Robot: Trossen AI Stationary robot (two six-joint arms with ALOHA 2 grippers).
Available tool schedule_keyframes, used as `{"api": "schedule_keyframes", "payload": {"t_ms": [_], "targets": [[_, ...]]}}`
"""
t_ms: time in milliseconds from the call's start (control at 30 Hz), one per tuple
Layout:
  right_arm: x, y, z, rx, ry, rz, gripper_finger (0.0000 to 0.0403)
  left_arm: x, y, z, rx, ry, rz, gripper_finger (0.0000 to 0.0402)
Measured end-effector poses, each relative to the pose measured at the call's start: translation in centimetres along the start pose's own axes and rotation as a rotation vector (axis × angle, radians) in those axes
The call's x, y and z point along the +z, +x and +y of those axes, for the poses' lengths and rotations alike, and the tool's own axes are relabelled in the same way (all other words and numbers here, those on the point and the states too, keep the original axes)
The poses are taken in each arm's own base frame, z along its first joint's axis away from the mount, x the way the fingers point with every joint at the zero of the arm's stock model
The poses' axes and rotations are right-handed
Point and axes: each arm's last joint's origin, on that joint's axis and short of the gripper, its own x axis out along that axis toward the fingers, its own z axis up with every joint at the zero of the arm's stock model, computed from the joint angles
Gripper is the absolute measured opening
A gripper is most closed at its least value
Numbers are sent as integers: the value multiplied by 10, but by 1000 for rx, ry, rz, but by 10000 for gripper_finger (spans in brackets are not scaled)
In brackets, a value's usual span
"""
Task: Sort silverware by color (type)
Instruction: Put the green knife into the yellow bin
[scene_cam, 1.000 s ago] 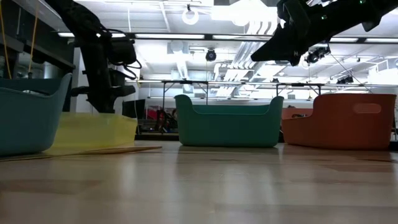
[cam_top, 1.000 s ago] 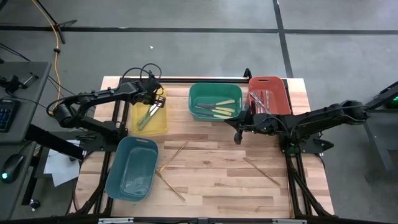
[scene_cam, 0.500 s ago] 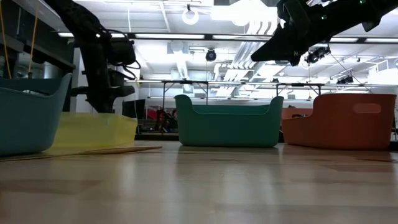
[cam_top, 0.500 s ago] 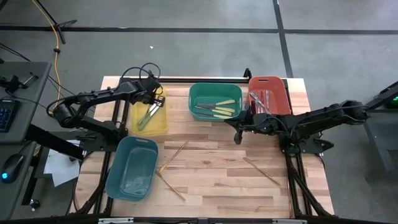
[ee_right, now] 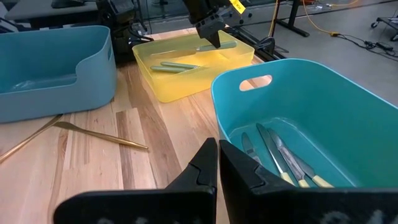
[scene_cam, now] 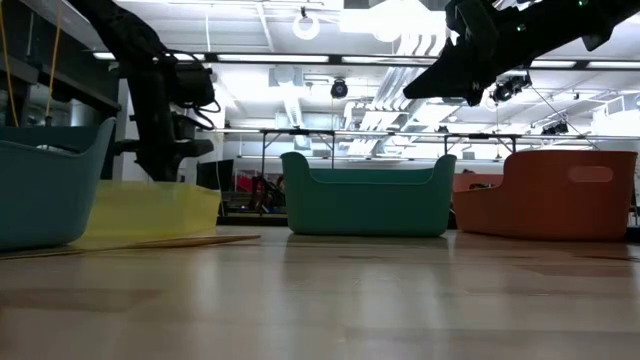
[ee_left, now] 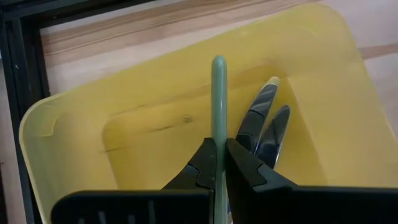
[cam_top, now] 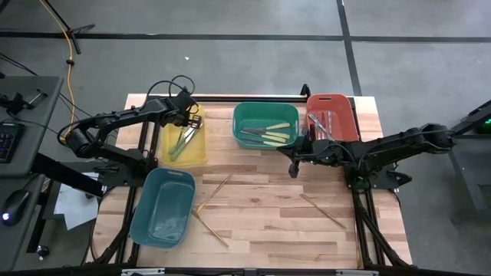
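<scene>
Left wrist view, green-handled utensil [ee_left: 219, 106] clamped in left claw [ee_left: 220, 163], over yellow bin [ee_left: 323, 93]

Two matte-black jointed robot arms, the left arm [cam_top: 115, 121] looped with thin black cables, the right arm [cam_top: 383, 149] ending in tapered black fingers [ee_right: 239, 171].

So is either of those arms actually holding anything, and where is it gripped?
Yes. The left gripper, over the yellow bin, pinches a green-handled utensil along its handle. The right gripper is shut on nothing.
</scene>
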Motion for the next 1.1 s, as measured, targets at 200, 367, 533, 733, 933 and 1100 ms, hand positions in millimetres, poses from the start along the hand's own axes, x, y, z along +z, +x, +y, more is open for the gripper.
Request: {"api": "schedule_keyframes", "payload": {"t_ms": [200,367,533,733,933,1100], "targets": [[0,0,0,0,2,0,0,-4,-3,-9,-27,35,-1,0],[0,0,0,0,2,0,0,-6,1,-13,-23,25,9,0],[0,0,0,0,2,0,0,-10,22,-18,13,54,83,0],[0,0,0,0,-5,0,0,-9,39,-25,0,69,96,0],[0,0,0,0,-5,1,0,-8,44,-26,14,68,98,1],[0,0,0,0,-5,1,0,-8,44,-25,11,82,92,18]]}}
